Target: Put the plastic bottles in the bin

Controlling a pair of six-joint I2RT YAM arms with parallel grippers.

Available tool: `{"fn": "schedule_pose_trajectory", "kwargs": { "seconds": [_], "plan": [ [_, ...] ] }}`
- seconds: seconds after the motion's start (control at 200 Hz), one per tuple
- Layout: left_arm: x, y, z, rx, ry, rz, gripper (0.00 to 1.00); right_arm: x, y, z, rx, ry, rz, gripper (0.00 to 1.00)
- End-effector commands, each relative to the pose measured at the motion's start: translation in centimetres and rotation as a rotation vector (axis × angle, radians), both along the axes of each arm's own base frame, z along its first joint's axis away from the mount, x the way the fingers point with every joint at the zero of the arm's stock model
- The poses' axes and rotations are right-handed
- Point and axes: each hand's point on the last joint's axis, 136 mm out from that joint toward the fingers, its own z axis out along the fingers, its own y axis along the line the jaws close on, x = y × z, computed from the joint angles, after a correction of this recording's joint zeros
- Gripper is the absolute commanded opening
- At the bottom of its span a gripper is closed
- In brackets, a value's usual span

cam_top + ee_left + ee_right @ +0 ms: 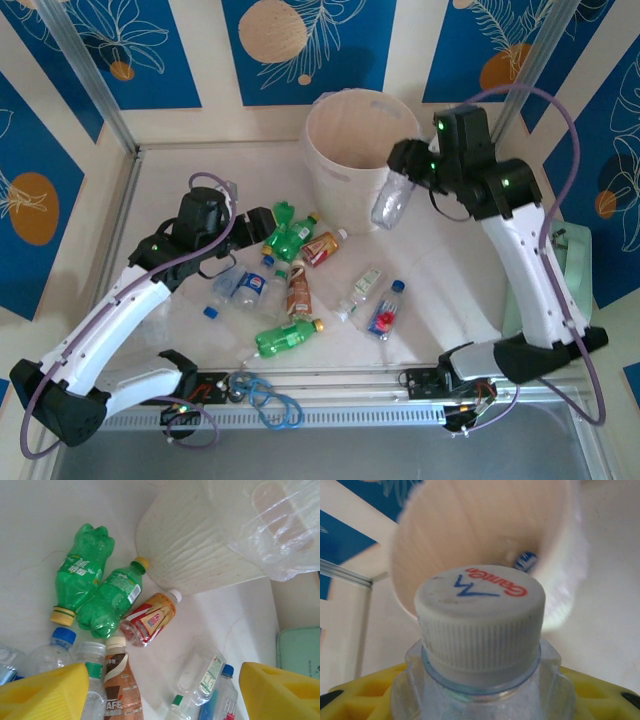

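**Operator:** Bottles: which step is in hand?

**Technician:** Transfer of one unit. The right gripper is clamped on a clear bottle with a white cap. Its yellow fingers sit on either side of the bottle's shoulder. The bin stands directly ahead of this gripper, with its mouth open toward it. Judged from the top view, the bottle hangs just beside the bin wall and is not yet over the mouth.

**Operator:** What does the next move call for?

**Technician:** Probably this: carry the bottle forward until it clears the rim, then release it. Releasing short of the rim would drop the bottle onto the table.

**Operator:** State of the other hand?

**Technician:** The left gripper is spread wide and grasps nothing. It hovers over the pile. Two green bottles lie ahead of its fingertips, to the left. An amber bottle with a red label lies straight ahead. A brown coffee bottle lies just inside the left finger.

**Operator:** Quantities?

**Technician:**
- Bin: one.
- Bottle in the grip: one.
- On the table, green: three, including a third green bottle behind the left gripper.
- On the table, amber: one.
- On the table, brown coffee: one.
- On the table, clear bottles: about five. Those under the left gripper overlap, so treat this figure as approximate.
- Inside the bin: one blue-marked item, probably a bottle. I cannot confirm it.
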Motion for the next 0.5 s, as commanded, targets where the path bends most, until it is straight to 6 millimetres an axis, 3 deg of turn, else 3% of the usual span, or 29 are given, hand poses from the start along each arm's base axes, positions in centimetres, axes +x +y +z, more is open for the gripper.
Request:
{"fn": "schedule_pose_trajectory", "kwargs": {
  "seconds": [0.0,0.135,0.255,0.495],
  "plan": [
    [-0.6,2.0,-1.4,0.063,0.036,0.055,0.79,2.2,1.8,3.0,0.022,-0.084,0.058,0.53],
    [-1.3,3.2,-2.0,0.096,0.047,0.072,0.79,5.5,2.6,5.0,0.016,-0.140,0.053,0.53],
    [-1.8,4.3,-2.2,0.127,0.045,0.091,0.79,8.4,2.1,5.6,0.015,-0.156,0.023,0.53],
    [-3.1,6.4,-3.6,0.157,0.067,0.134,0.80,13.8,0.2,2.8,0.035,-0.097,-0.042,0.54]
  ]
}}
